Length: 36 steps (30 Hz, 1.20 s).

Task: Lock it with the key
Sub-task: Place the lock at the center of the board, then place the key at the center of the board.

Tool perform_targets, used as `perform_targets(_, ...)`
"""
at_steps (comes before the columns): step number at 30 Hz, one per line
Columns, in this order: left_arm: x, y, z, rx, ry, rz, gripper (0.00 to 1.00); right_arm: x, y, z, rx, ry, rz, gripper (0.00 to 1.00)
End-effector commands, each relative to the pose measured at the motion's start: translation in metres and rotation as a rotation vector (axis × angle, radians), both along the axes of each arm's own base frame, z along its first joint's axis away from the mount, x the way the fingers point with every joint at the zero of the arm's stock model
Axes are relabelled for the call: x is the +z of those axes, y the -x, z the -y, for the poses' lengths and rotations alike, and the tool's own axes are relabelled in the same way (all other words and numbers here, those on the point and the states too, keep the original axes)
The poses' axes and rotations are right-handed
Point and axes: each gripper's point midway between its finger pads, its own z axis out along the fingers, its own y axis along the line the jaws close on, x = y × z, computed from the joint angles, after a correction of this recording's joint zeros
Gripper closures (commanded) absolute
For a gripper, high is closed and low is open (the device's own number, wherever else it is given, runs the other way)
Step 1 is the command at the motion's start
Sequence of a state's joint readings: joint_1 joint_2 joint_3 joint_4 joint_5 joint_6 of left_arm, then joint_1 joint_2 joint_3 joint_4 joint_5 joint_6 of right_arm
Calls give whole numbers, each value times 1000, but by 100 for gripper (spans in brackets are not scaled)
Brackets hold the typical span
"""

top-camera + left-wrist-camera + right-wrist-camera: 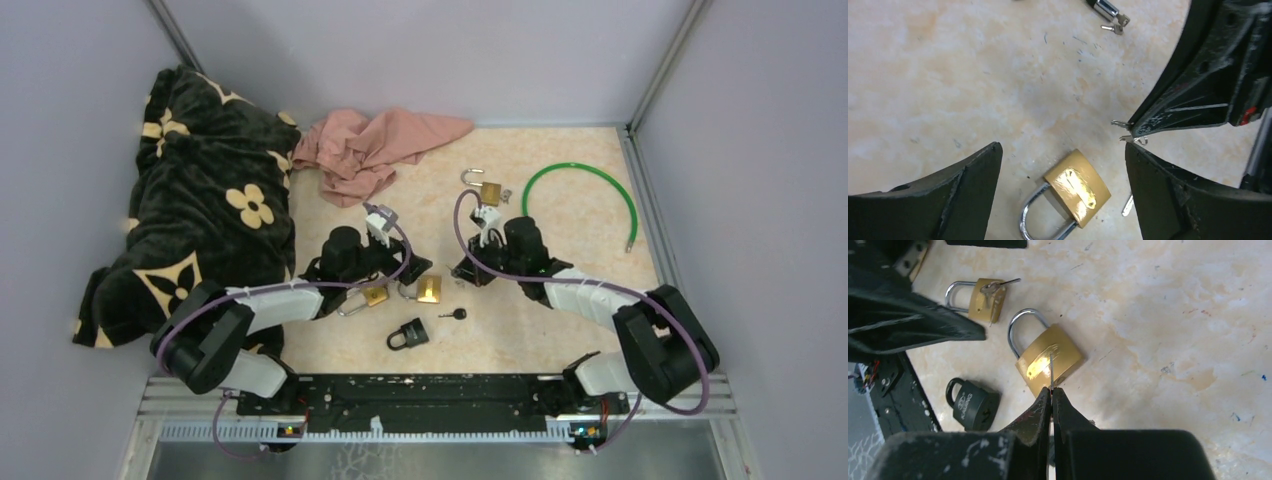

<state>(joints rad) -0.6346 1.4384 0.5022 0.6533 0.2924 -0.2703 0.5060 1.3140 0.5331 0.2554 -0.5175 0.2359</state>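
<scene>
My right gripper (1051, 390) is shut on a thin silver key (1051, 367), seen edge-on. The key's tip hangs in the air to the right of a brass padlock (1048, 357) lying flat on the table. My left gripper (1062, 150) is open and empty. A brass padlock (1075, 192) lies on the table below the gap between its fingers, untouched. The right gripper's tip (1130, 127) with its key shows just beyond that padlock. In the top view the grippers face each other with a gap between, only the left one near two brass padlocks (375, 295) (428, 290).
A second brass padlock with keys on it (983, 297) lies by the left gripper's finger. A black padlock (408, 333) and a black-headed key (455, 314) lie near the front. A third brass padlock (487, 190), a green hoop (585, 190), a pink cloth (370, 150) and a dark blanket (200, 210) lie farther off.
</scene>
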Motion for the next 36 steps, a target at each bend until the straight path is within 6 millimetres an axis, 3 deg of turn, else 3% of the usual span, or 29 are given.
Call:
perform_targets(1, 50, -20, -8, 38, -26, 305, 2, 15, -41, -8, -51, 18, 64, 100)
perform_targets(4, 58, -16, -24, 87, -49, 339, 1, 0, -56, -12, -66, 70, 35, 100)
perform_targets(9, 70, 1, -46, 128, -48, 377, 1, -24, -60, -28, -16, 122, -35, 100)
perform_targets(19, 81, 21, -80, 198, 58, 399, 1, -50, -77, -40, -9, 275, -16, 100)
perform_targets(20, 82, 22, -83, 203, 68, 403, 1, -53, -75, -40, 5, 290, -29, 92)
perform_targets(22, 83, 23, -91, 220, 78, 407, 1, -55, -67, -41, 53, 311, -75, 52)
perform_targets(23, 84, 23, -95, 235, 84, 408, 1, -49, -66, -41, 53, 318, -84, 12)
perform_targets(24, 84, 23, -99, 248, 93, 405, 1, -42, -68, -37, 33, 332, -77, 2)
perform_targets(28, 83, 23, -114, 298, 140, 393, 1, 8, -100, -12, -140, 368, 23, 1)
perform_targets(31, 85, 25, -120, 310, 162, 404, 1, 31, -144, 37, -404, 488, 56, 2)
perform_targets(33, 86, 24, -125, 332, 176, 406, 1, 33, -174, 72, -556, 580, 44, 5)
perform_targets(36, 89, 24, -130, 347, 197, 403, 1, 12, -212, 97, -656, 638, -44, 27)
